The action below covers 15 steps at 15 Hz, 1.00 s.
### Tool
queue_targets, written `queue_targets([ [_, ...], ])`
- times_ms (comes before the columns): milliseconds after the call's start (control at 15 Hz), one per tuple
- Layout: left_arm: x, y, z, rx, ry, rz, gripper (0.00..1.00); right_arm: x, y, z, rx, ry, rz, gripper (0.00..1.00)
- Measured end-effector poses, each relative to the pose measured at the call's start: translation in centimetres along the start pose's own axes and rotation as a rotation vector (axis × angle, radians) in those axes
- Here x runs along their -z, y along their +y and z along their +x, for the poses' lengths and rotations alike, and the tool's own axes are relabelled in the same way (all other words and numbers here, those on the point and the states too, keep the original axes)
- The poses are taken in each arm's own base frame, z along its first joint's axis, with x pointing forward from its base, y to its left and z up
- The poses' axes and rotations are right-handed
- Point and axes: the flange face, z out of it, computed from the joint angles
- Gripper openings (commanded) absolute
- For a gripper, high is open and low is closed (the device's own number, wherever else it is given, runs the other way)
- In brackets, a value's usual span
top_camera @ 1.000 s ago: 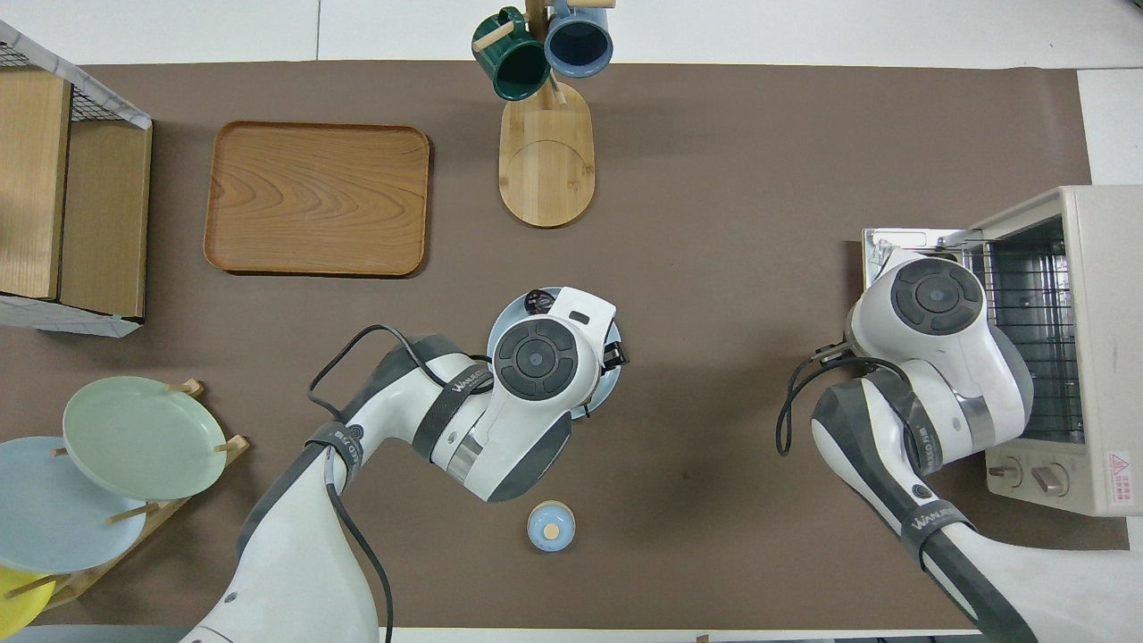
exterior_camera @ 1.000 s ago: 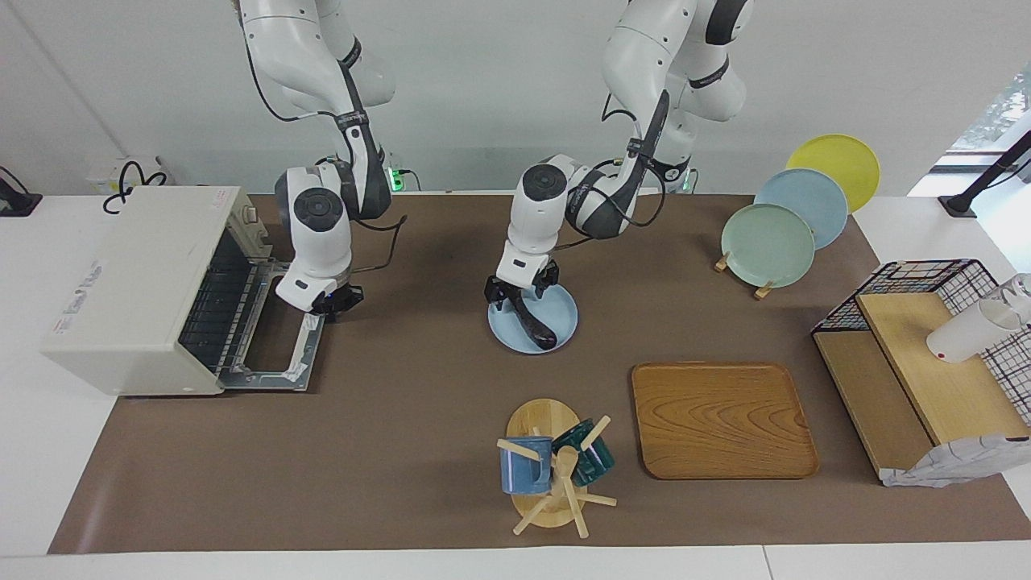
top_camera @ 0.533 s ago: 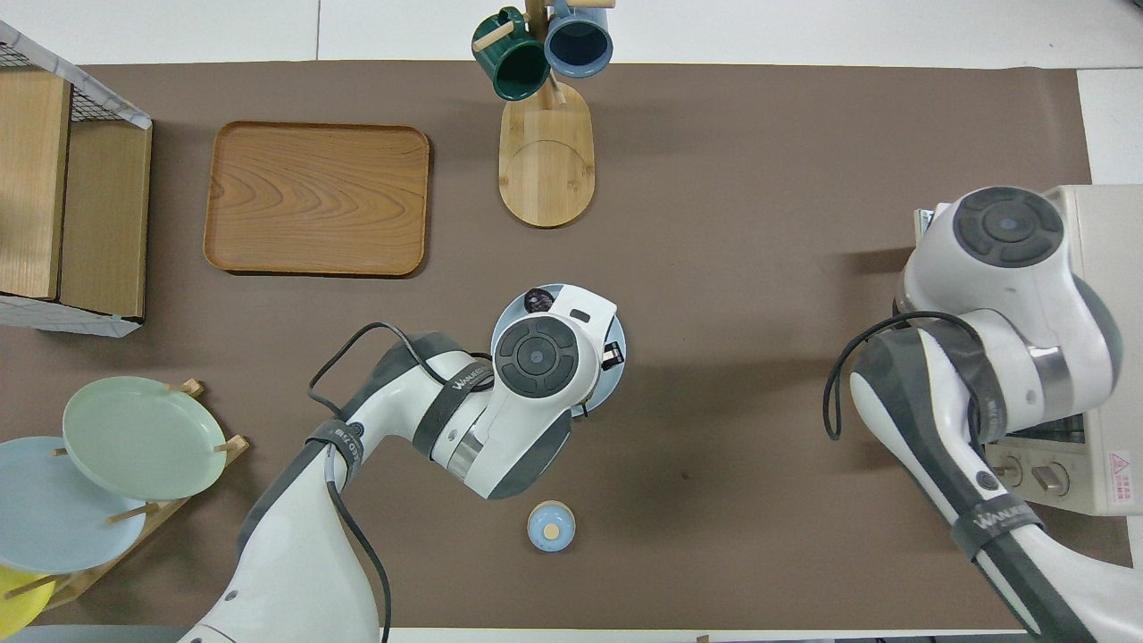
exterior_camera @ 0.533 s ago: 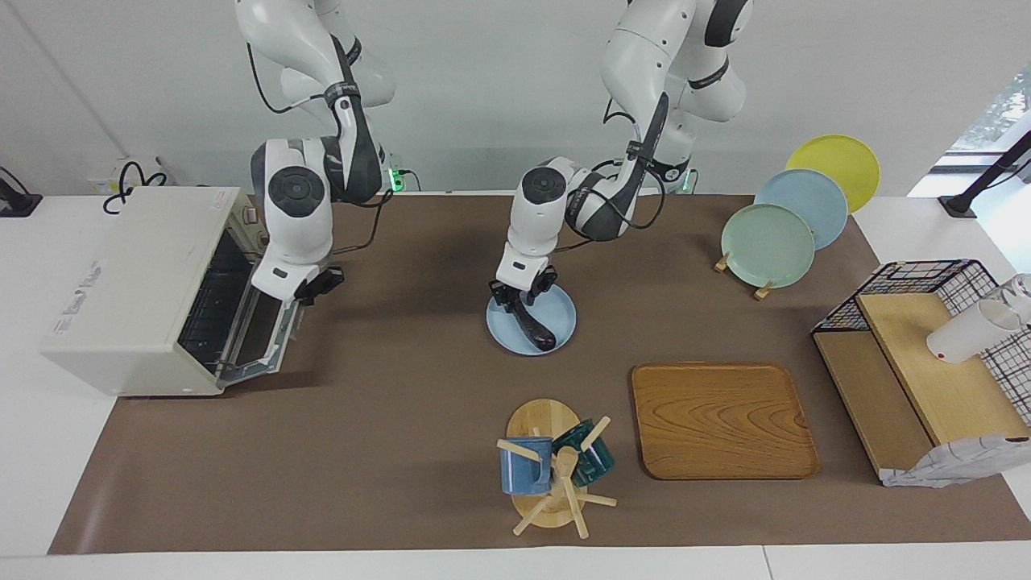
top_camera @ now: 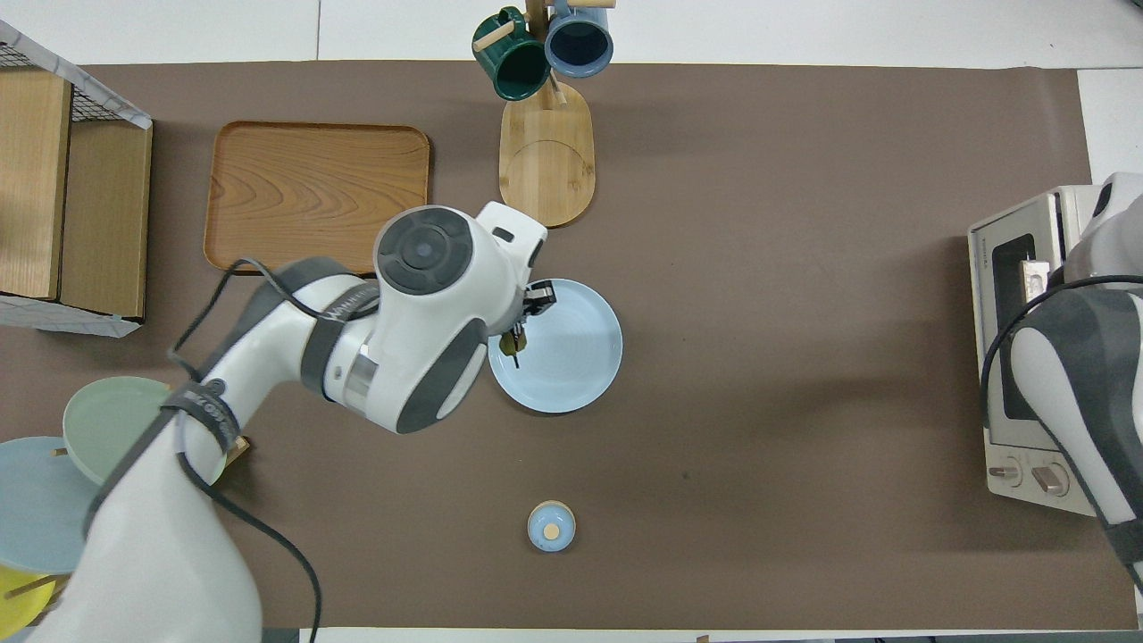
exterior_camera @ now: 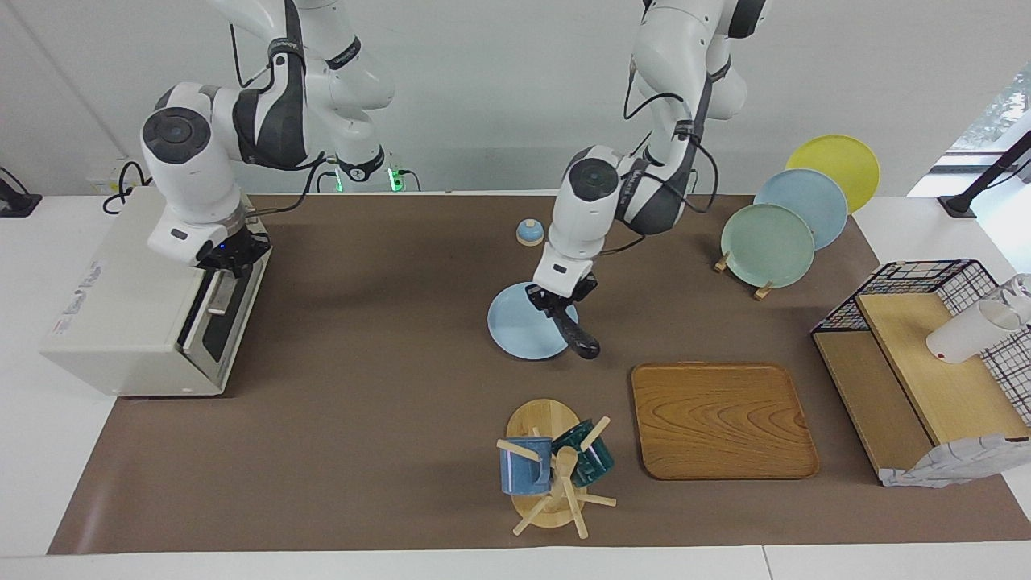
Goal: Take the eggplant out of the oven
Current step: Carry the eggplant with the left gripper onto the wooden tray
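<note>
Over the blue plate's (exterior_camera: 519,332) edge, the left gripper (exterior_camera: 558,300) has its fingers clamped on the eggplant (exterior_camera: 577,336), which hangs toward five o'clock in the facing view. At the oven (exterior_camera: 133,296), whose door looks nearly shut, the right gripper (exterior_camera: 228,254) sits at the door's top; I cannot tell how its fingers stand.

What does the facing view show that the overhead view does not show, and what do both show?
Only the facing view shows the eggplant whole, hanging from the left gripper over the blue plate, and the right gripper at the top of the oven door. Only the overhead view shows the oven's knobs. Both show the wooden tray, the mug stand and the small blue lid.
</note>
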Motion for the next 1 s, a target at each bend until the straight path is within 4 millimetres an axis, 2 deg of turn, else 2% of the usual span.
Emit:
queue_targets([
  [133, 2.8, -3.5, 3.8, -0.031, 0.016, -0.01, 0.0, 2.1, 0.5, -0.2, -0.021, -0.013, 0.052, 0.22],
  [200, 3.4, -5.3, 5.6, -0.051, 0.025, -0.014, 0.0, 4.3, 0.2, -0.2, -0.026, -0.004, 0.088, 0.29],
  [267, 3.6, -7.4, 7.2, -0.075, 0.031, -0.014, 0.0, 7.2, -0.3, -0.2, -0.027, 0.022, 0.115, 0.55],
  [333, 3.6, -9.5, 8.8, -0.102, 0.032, -0.012, 0.0, 9.8, -0.9, -0.2, -0.032, 0.054, 0.127, 0.98],
  [400, 3.4, -11.8, 10.2, -0.134, 0.03, -0.009, 0.0, 11.6, -1.5, -0.1, -0.046, 0.082, 0.135, 1.0],
  [467, 2.9, -13.9, 11.6, -0.166, 0.024, -0.007, 0.0, 12.6, -2.0, 0.1, -0.068, 0.105, 0.151, 1.0],
  [600, 1.6, -16.8, 13.9, -0.218, 0.02, -0.006, 0.0, 12.7, -2.5, 0.4, -0.119, 0.113, 0.185, 1.0],
  [800, -1.7, -18.7, 17.1, -0.274, 0.034, -0.007, 0.0, 12.4, -2.3, 0.9, -0.146, 0.107, 0.193, 1.0],
  [1000, -4.3, -20.0, 19.0, -0.338, 0.048, -0.007, 0.0, 12.5, -2.1, 1.2, -0.147, 0.11, 0.193, 1.0],
])
